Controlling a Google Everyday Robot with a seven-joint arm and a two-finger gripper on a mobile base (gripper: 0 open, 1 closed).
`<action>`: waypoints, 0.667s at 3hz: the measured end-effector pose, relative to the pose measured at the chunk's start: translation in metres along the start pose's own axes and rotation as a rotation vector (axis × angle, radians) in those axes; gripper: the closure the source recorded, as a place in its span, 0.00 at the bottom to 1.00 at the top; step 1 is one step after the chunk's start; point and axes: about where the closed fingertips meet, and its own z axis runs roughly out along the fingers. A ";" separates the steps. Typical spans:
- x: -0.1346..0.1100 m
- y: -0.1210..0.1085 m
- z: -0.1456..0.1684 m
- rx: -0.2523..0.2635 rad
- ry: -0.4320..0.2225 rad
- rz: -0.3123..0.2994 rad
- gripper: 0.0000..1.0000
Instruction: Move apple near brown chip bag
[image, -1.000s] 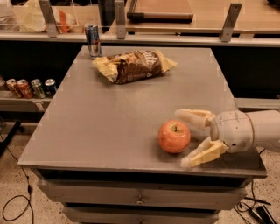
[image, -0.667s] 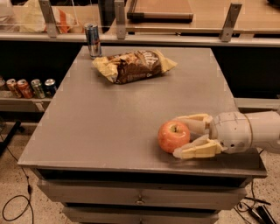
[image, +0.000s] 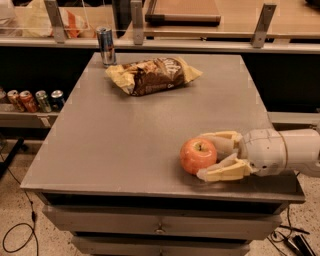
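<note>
Apple (image: 198, 155) stem-up, front-right (gripper (image: 202, 155) jaws clasp it).

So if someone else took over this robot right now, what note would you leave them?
The gripper is at the near right of the table, its fingers closed on the apple from the right.
The apple appears to rest on the table near the front edge, not yet lifted.
The bag lies at the far side, well apart from the apple.
Done: apple grasped.
Left: lift it, carry it across, set it down beside the bag.
</note>
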 end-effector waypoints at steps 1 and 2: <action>-0.009 -0.005 -0.001 -0.001 0.008 -0.023 1.00; -0.027 -0.013 -0.004 -0.004 0.026 -0.064 1.00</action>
